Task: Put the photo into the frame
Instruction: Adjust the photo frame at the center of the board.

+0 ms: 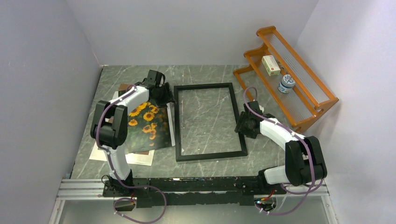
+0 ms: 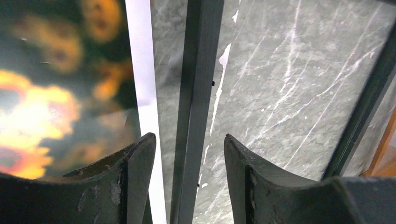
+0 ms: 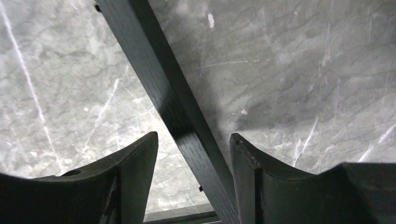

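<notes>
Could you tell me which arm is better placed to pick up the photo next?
Probably left: the left pincer hovers open beside the photo, while the right pincer straddles the frame's opposite rail.

The thin black frame [image 1: 212, 155] is being seen lying flat in the middle. The sunflower photo [image 1: 148, 122] is being seen just left of it, slightly skewed.

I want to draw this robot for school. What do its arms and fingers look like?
The left arm and the right arm look the same: smooth white tubes joined by chunky black blocks. A thin purple cable loops along each one. The fingers are very dark, almost black, and curved like little scoops. Their edges are scuffed and scratched.
</notes>
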